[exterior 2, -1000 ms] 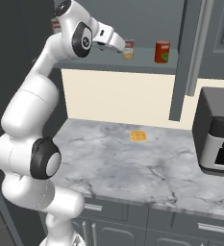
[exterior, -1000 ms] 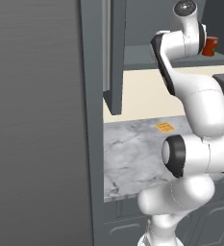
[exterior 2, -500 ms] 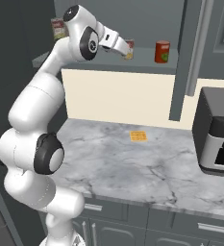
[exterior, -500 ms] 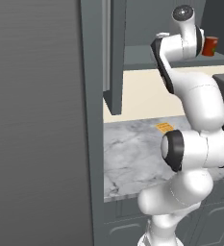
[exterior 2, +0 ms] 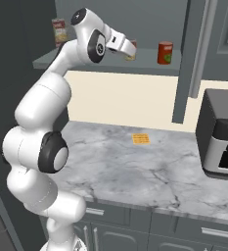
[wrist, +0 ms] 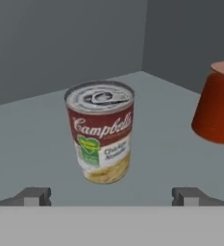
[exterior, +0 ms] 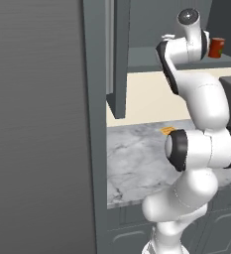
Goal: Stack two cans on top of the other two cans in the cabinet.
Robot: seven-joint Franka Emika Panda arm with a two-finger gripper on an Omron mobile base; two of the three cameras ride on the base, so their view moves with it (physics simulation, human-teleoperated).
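In the hand view a can [wrist: 101,137] with a red-and-white label, a yellowish lower band and a metal pull-tab top stands upright on the cabinet's grey shelf [wrist: 171,158]. My gripper [wrist: 111,197] is open just short of it, one fingertip to each side. A plain red-orange can [wrist: 218,109] stands to its right, apart from it. In the right base view the gripper [exterior 2: 129,49] reaches onto the shelf [exterior 2: 86,60] and half hides that labelled can [exterior 2: 132,57]. The red-orange can [exterior 2: 165,53] is to the right, and two stacked cans stand far left.
The tall narrow cabinet door [exterior 2: 191,59] hangs open right of the cans. Below is a marble counter [exterior 2: 135,166] with a small orange item [exterior 2: 141,138] and a dark appliance [exterior 2: 223,137] at the right. A tall grey panel [exterior: 37,124] walls the left.
The arm has swung its upper links rightward and pushed the open gripper a little rightward and down along the shelf toward the labelled can. The cans have not moved.
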